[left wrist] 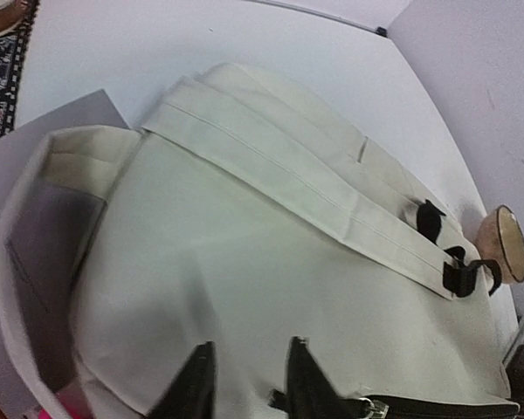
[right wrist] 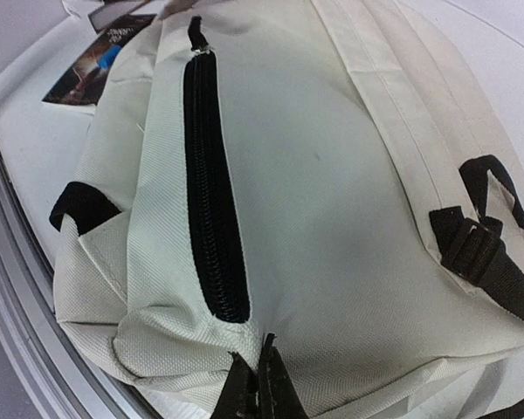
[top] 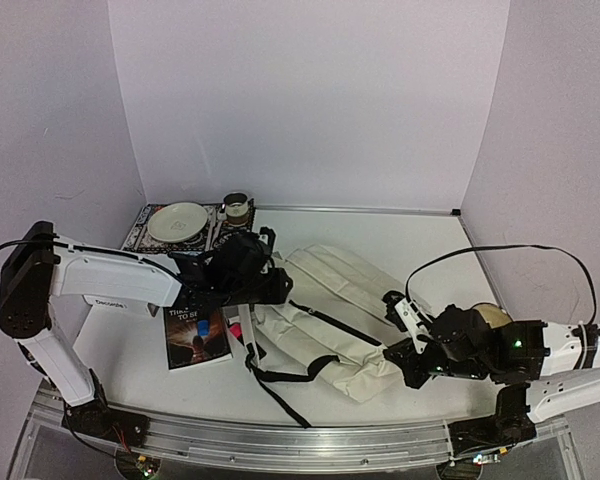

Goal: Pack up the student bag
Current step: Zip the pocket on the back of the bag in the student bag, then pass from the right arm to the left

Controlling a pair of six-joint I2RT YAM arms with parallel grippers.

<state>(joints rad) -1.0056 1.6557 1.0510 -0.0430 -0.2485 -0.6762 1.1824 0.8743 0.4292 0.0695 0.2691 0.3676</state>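
My right gripper (right wrist: pixel 256 356) pinched the bag (right wrist: pixel 349 192) by a corner, my left gripper (left wrist: pixel 250 347) hung narrowly parted; that thin pinch could slip under pull.

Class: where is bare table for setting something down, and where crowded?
Bare: white table's far right corner behind the cream fabric backpack; in front of the dark paperback book. Crowded: far left, around the round white plate.

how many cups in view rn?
2. The back cup sits at the table's far edge beside the plate. The tan cup is just right of the student bag, partly hidden in the top view. More could be hidden under the bag.
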